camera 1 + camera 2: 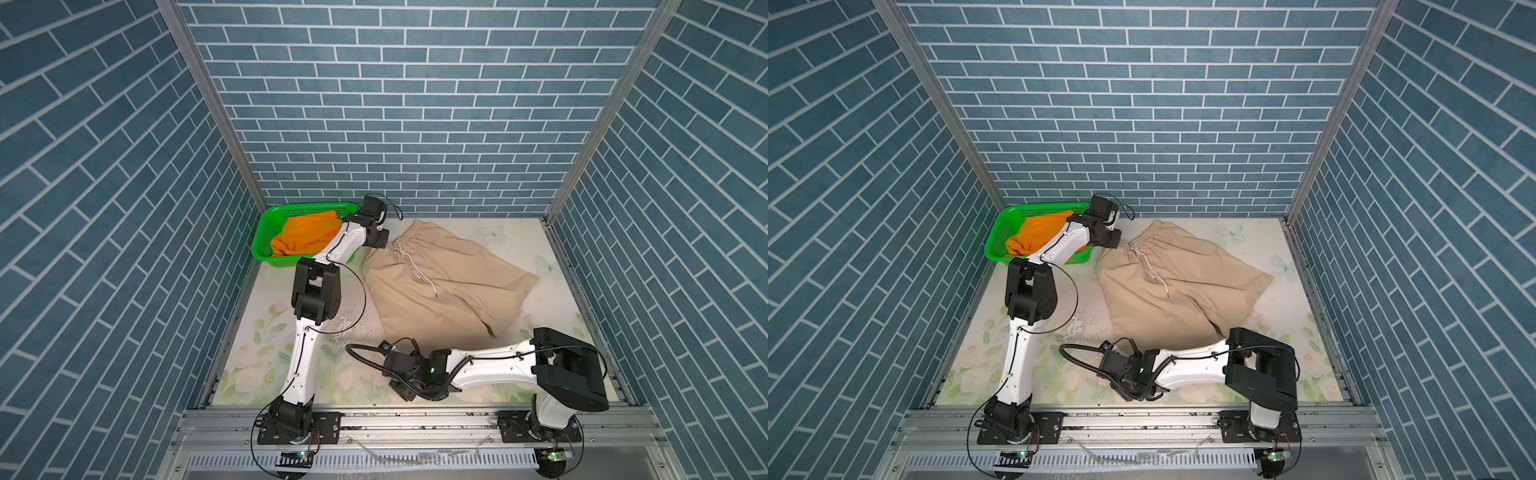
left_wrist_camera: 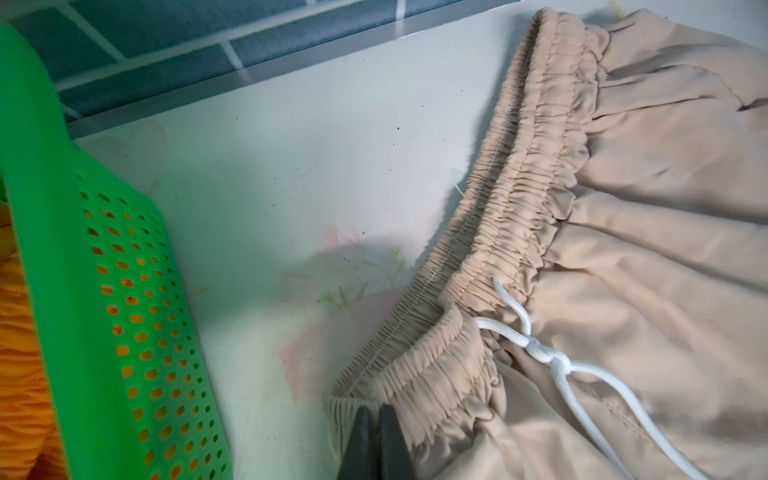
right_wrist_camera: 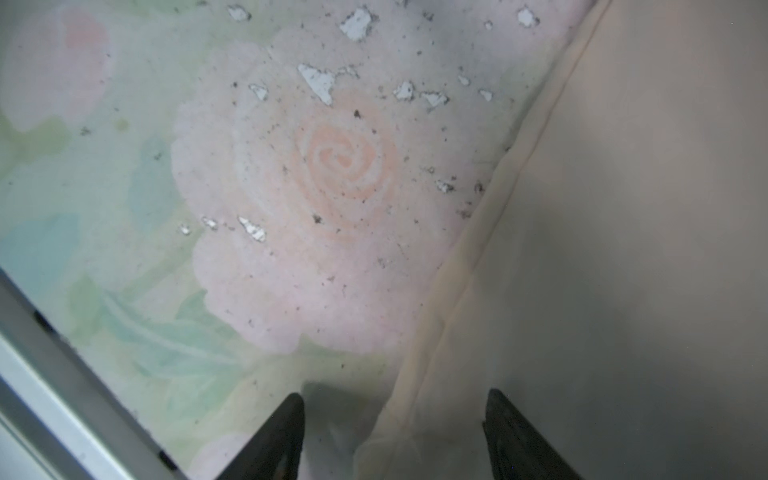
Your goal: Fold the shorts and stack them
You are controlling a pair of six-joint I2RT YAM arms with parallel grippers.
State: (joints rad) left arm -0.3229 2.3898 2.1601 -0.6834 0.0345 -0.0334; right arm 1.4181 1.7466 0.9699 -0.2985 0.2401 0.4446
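Green perforated basket (image 1: 262,232) sits just left of my left gripper (image 1: 380,245), in the far corner against the wall, with a bare strip of tabletop between us. The tabletop (image 1: 257,353) is a pale floral print. A pink rose (image 3: 340,162) lies right ahead of my right gripper (image 3: 395,399), with white chips (image 3: 318,81) flaked out beyond it. Blue brick-pattern walls (image 1: 395,104) close three sides. An aluminium rail (image 1: 415,419) runs along the near edge.
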